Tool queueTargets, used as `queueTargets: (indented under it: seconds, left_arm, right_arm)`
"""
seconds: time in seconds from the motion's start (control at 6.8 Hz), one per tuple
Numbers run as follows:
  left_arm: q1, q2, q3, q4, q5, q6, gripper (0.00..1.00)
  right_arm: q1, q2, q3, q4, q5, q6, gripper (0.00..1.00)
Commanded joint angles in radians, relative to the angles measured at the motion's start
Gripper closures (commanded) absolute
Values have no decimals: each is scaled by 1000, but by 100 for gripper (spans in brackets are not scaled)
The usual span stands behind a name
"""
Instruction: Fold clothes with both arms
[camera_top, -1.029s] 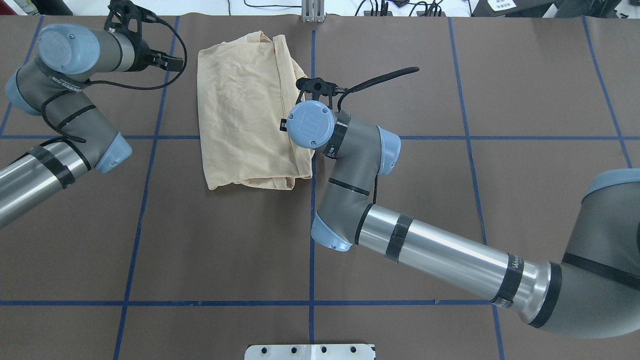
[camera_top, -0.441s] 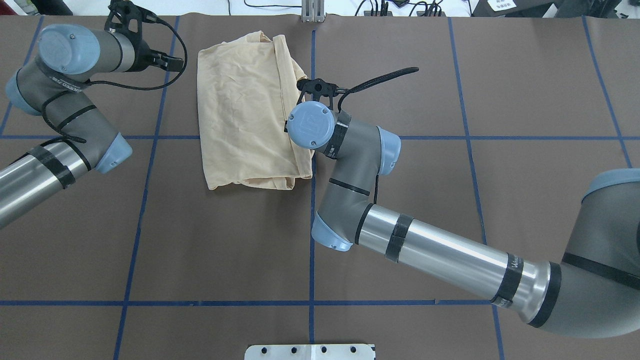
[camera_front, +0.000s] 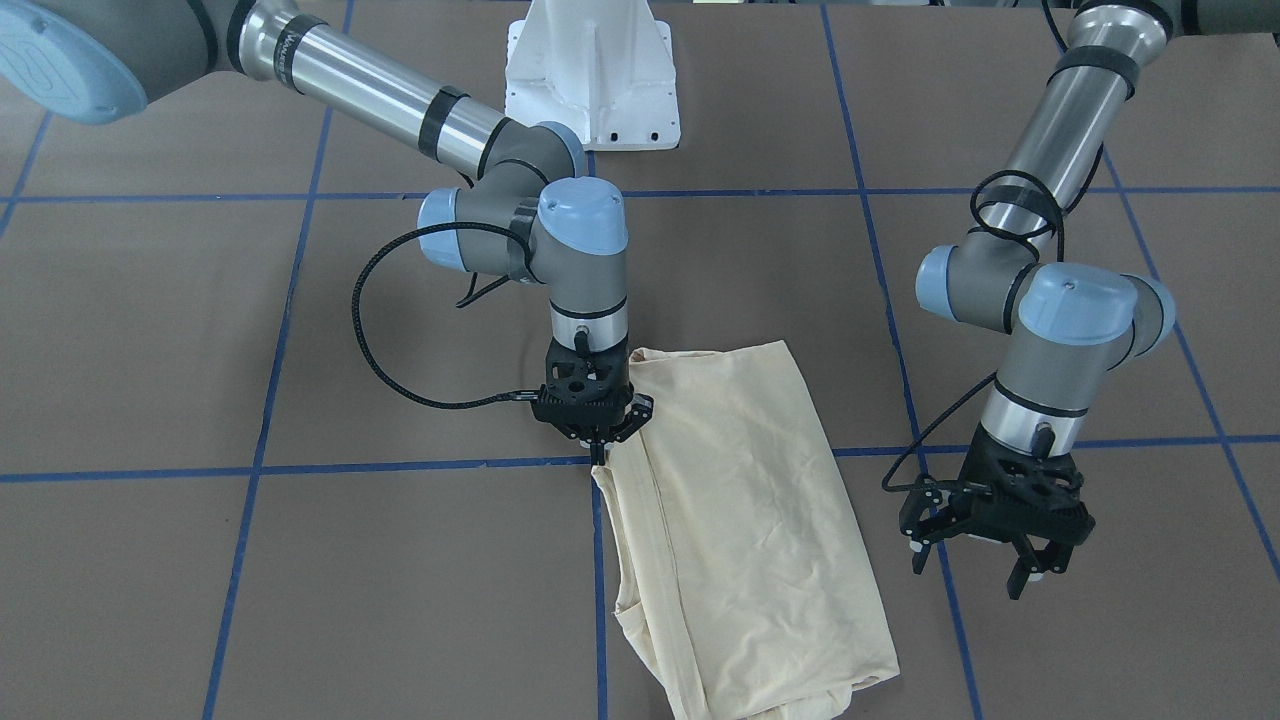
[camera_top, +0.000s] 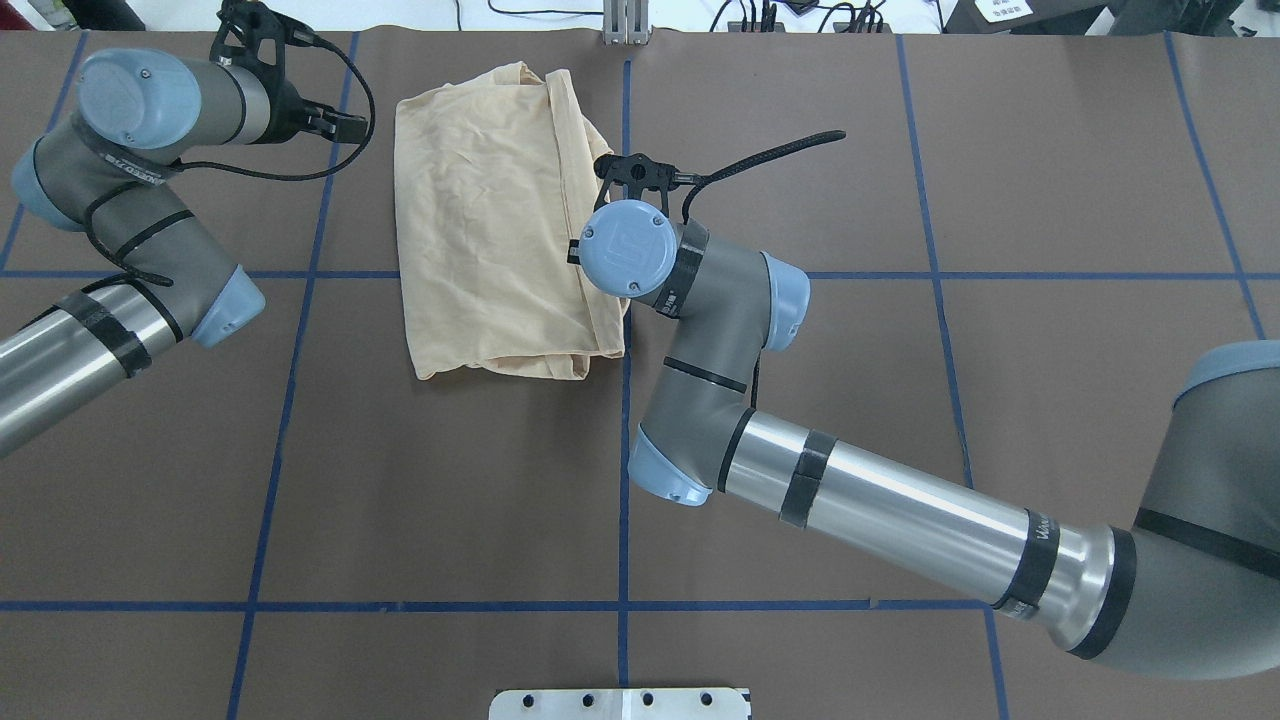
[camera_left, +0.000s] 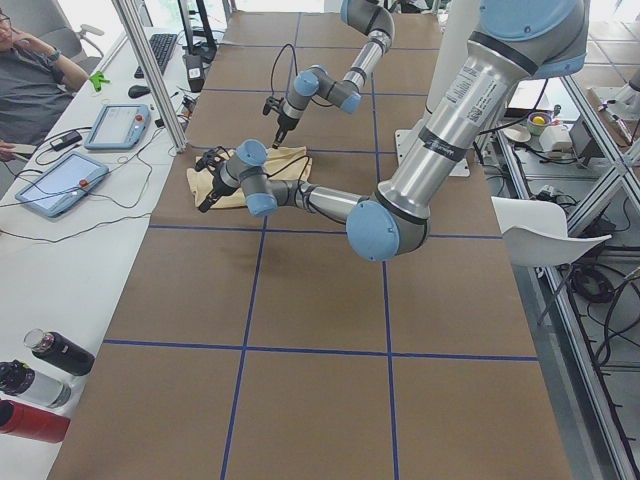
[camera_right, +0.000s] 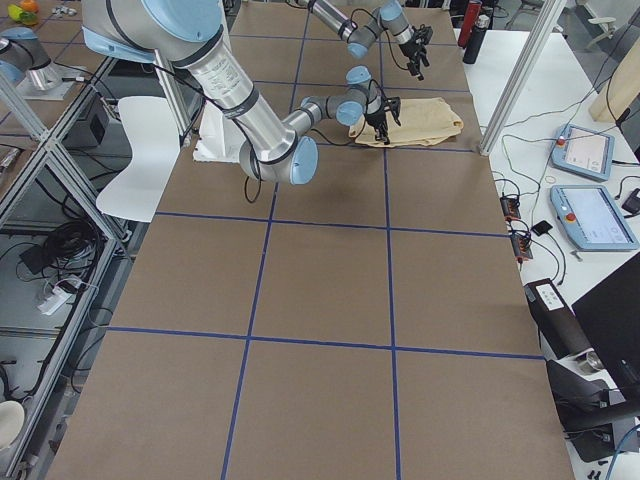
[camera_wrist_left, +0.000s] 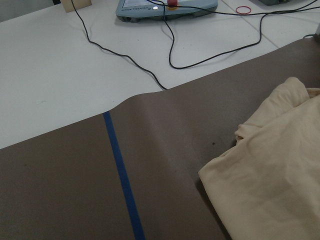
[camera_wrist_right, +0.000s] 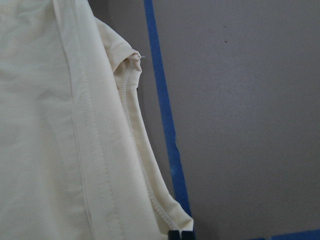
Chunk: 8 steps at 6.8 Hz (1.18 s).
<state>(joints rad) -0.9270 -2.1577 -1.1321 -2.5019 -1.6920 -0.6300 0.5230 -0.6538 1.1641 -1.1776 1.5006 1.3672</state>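
We see folded T-shirt (camera_top: 490, 220) lying flat on brown table cover (camera_top: 400, 480), long edge touching centre tape line (camera_top: 622, 450), on robot's left of it. Right gripper (camera_front: 598, 452) at that line, jaws pinched onto shirt hem. Left gripper (camera_front: 975, 575) farther left of line, beyond shirt, jaws spread, apart from cloth.

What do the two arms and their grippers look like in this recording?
The left arm and right arm are silver tubes with grey joints, light-blue caps and lettered black bands. The left gripper and right gripper are black, two-fingered, with openwork frames. Black cables loop beside each wrist.
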Motion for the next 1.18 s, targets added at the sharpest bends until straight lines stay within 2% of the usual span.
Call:
queueTargets:
  seconds: [0.0, 0.15, 0.44, 0.59, 0.74, 0.88, 1.03]
  left_arm:
    - [2, -1, 0, 0, 0, 0, 0]
    - [2, -1, 0, 0, 0, 0, 0]
    - [2, -1, 0, 0, 0, 0, 0]
    - [2, -4, -2, 0, 0, 0, 0]
    - [2, -4, -2, 0, 0, 0, 0]
    - [2, -4, 0, 1, 0, 0, 0]
    - [2, -4, 0, 1, 0, 0, 0]
  right_arm:
    - [-1, -166, 197, 0, 7, -22, 100]
    - [-7, -266, 306, 0, 7, -37, 100]
    - [-41, -384, 467, -26, -2, -39, 100]
    - [-79, -424, 526, -49, -34, -30, 100]
    - [-112, -437, 535, -51, -74, -27, 100]
    - [-118, -437, 530, -51, -72, -28, 100]
    - [-118, -432, 520, -51, -75, -39, 5]
